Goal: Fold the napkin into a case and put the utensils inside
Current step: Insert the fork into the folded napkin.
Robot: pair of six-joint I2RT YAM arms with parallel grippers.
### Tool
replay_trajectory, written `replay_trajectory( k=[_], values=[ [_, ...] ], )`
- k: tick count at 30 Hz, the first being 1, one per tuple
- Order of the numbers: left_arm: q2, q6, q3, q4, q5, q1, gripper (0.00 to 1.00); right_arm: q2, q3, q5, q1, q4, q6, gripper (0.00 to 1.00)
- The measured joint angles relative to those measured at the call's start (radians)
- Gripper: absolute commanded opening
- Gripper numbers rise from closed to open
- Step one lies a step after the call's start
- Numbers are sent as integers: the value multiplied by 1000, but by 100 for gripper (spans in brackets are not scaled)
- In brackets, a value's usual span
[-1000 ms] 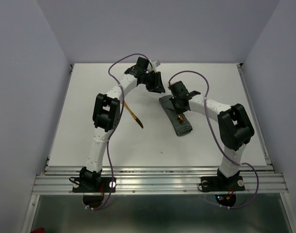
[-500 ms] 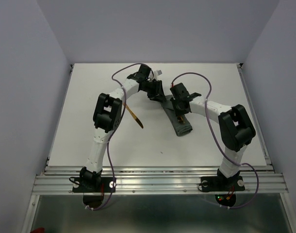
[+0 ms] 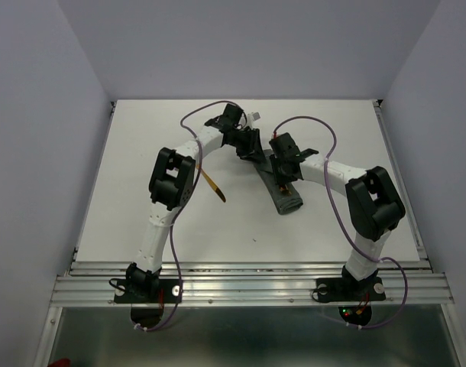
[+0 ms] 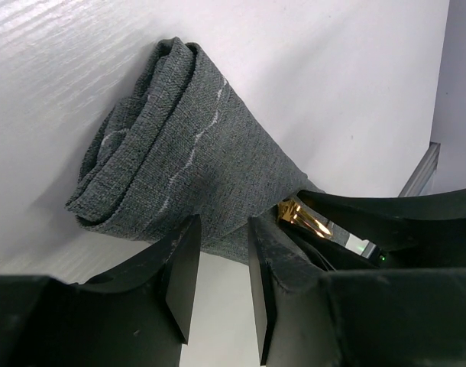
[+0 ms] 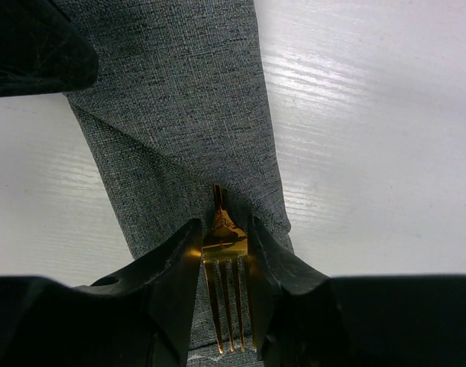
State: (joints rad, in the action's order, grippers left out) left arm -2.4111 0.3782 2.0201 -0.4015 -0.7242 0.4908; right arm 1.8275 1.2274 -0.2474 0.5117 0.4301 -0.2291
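Observation:
The napkin, folded into a narrow dark grey case (image 3: 286,197), lies slanted at mid-table. A gold fork (image 5: 221,252) rests on the case (image 5: 179,99), its handle tucked under a fold and its tines bare. My right gripper (image 5: 223,229) is open, one finger on each side of the fork's head. My left gripper (image 4: 223,229) is open at the rolled far end of the cloth (image 4: 172,153), with bare table showing between its fingers. From above, the left gripper (image 3: 250,147) and right gripper (image 3: 285,177) stand close together. A second utensil (image 3: 214,185) lies alone to the left.
The white table (image 3: 141,222) ends in a metal rail (image 3: 248,279) at the near edge. Purple walls enclose the left, back and right sides. The right gripper's black body (image 4: 393,222) sits right beside the left gripper's fingers.
My right gripper's jaws have parted from the fork, which now lies on the cloth. My left gripper moved right and nearer, down to the cloth's far end.

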Motion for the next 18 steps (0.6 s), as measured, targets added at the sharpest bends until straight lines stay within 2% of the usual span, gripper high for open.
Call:
replay_trajectory(
  k=[4,14,18],
  values=[
    [0,-2,0,0,3,-2,41,0,0,0,0,-9,0,30],
    [-14,-5,0,-1,2,-4,41,22,0,8,0,-42,16,29],
    [-27,-7,0,-2,1,-4,41,35,0,7,0,-47,27,20]
  ],
)
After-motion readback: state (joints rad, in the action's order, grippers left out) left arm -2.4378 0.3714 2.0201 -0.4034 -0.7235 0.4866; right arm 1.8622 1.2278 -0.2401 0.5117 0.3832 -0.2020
